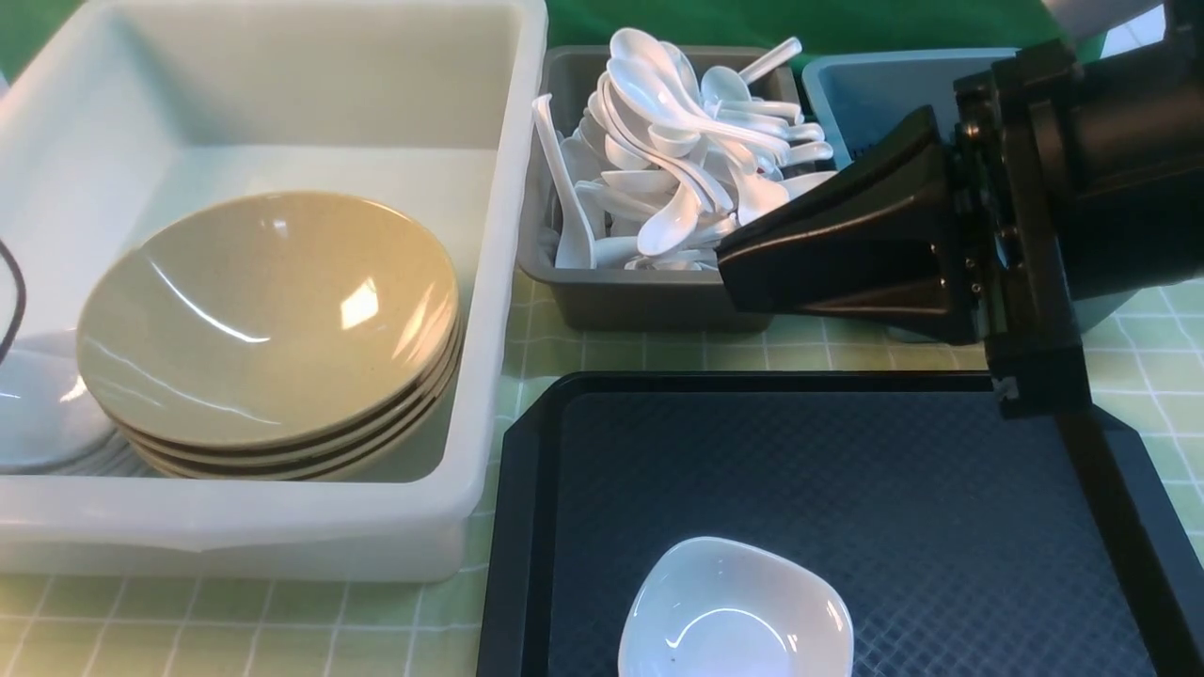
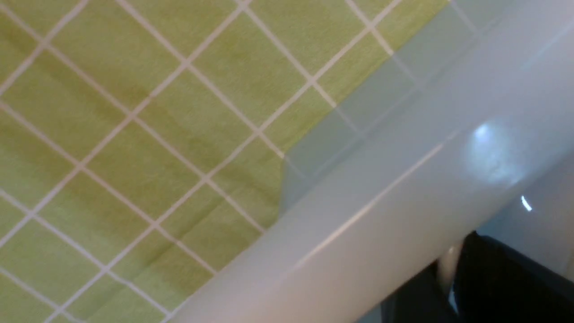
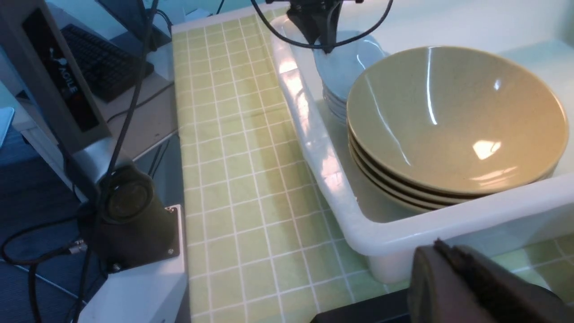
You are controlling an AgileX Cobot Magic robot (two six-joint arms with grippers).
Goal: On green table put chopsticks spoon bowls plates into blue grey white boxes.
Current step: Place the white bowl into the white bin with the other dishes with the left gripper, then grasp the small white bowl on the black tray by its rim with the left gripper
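The large white box (image 1: 489,235) on the green table (image 1: 658,355) holds a stack of tan plates (image 1: 268,320) and a stack of white bowls (image 1: 38,414). My left gripper (image 3: 320,36) hangs over that bowl stack (image 3: 345,67). Up close its dark fingers (image 2: 493,278) are slightly open. The grey box (image 1: 640,303) is heaped with white spoons (image 1: 668,160). The blue-grey box (image 1: 865,89) stands behind my right gripper (image 1: 726,271), which is shut and empty in front of the grey box. One white bowl (image 1: 734,611) sits on the black tray. The chopsticks are out of view.
The black textured tray (image 1: 847,470) fills the near right of the table. In the right wrist view, the left arm's base (image 3: 130,220), cables and a keyboard (image 3: 103,67) lie beyond the table's left edge. The white box's rim (image 2: 403,193) runs close by the left fingers.
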